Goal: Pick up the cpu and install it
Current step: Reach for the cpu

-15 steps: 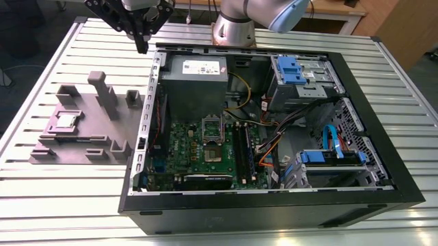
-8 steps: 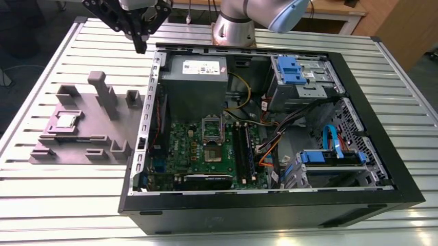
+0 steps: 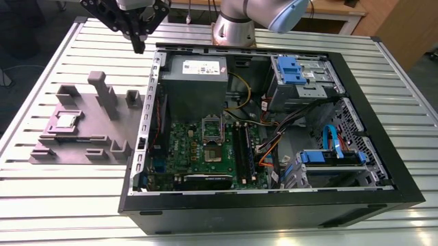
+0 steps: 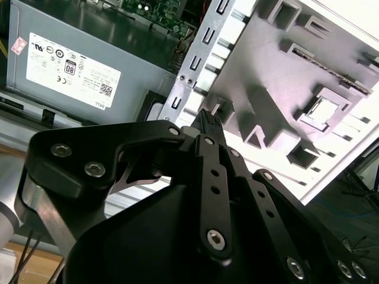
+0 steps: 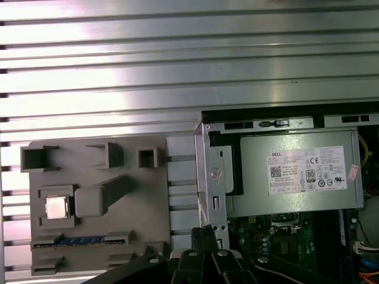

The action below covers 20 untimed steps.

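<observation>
The cpu [image 3: 66,120] is a small silvery square lying in a recess of the grey holder block [image 3: 96,128] on the slatted table, at the exterior view's left. It shows in both wrist views [image 4: 320,110] [image 5: 56,207]. My black gripper [image 3: 139,47] hangs high above the table beyond the block, near the back corner of the computer case [image 3: 274,205]. Its fingers [image 4: 208,121] are together with nothing between them; their tips [image 5: 203,235] also show in the first wrist view. Inside the case, the motherboard [image 3: 198,154] has its socket [image 3: 213,154] uncovered, with the metal frame [image 3: 211,127] swung up.
A grey power supply box [image 3: 195,84] with a white label fills the case's back corner. Blue drive brackets [image 3: 291,69] and orange and blue cables [image 3: 329,138] sit at the exterior view's right. The holder block has several upright posts [image 3: 97,82]. The arm's base [image 3: 236,25] stands behind the case.
</observation>
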Tool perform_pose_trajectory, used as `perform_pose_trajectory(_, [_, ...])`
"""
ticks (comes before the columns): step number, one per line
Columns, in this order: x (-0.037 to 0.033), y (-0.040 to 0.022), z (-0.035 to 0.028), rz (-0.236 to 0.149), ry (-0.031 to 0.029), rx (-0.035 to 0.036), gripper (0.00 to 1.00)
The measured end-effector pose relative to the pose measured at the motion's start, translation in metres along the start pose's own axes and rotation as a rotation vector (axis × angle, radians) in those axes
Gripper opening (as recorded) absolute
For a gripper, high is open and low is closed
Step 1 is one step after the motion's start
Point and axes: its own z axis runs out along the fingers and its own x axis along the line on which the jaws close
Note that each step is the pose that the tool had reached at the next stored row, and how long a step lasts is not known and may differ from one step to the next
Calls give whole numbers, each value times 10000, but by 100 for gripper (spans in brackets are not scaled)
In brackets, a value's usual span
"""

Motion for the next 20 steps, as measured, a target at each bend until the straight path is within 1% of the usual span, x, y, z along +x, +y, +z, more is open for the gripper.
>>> perform_pose_trajectory(20, [63, -5, 1, 0, 2, 0, 11])
